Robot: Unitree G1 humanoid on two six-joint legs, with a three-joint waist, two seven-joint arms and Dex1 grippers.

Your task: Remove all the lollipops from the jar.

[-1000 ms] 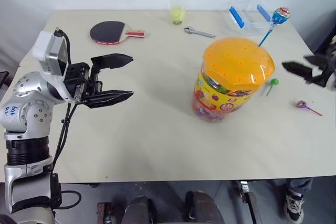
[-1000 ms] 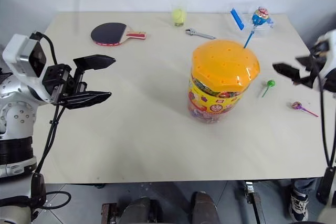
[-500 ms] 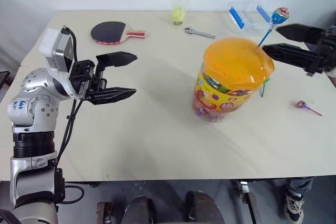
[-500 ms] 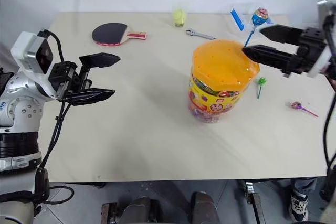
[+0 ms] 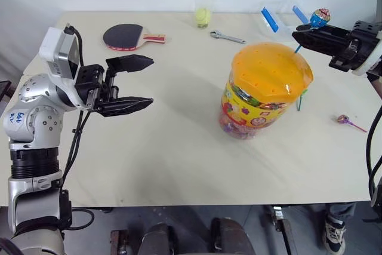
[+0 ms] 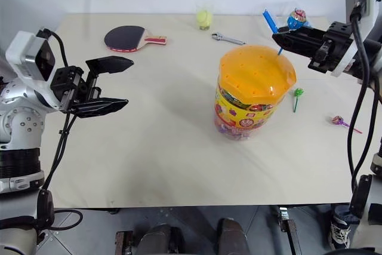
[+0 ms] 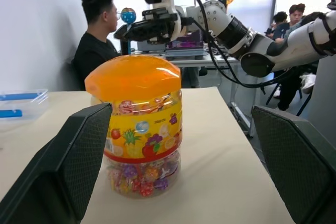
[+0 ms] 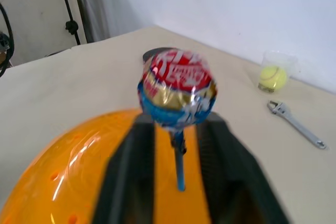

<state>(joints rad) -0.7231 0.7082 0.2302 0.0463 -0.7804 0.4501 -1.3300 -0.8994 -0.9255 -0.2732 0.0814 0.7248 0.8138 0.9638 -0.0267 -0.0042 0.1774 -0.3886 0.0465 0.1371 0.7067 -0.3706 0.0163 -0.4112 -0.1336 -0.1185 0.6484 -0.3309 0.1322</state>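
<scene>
now the last one is nearly pinched

up at the jar's (image 5: 265, 91) orange lid (image 5: 271, 68), the right gripper (image 5: 300, 32) is closing around the blue lollipop's (image 5: 319, 16) stick, candy head above its fingers. green lollipop (image 6: 296, 95) and purple lollipop (image 5: 344, 120) lie on the table (image 5: 167, 147) beside the jar. left gripper (image 5: 146, 82) hangs spread wide, holding nothing.

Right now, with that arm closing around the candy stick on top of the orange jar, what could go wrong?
The right tool is closing around only the thin stick of the blue lollipop, so it might slip out or bend on the way up. If the stick jams in its hole, the pull could tip the jar, which nothing steadies: the left tool is open and well away. A tipping jar could knock the green lollipop beside it.
</scene>
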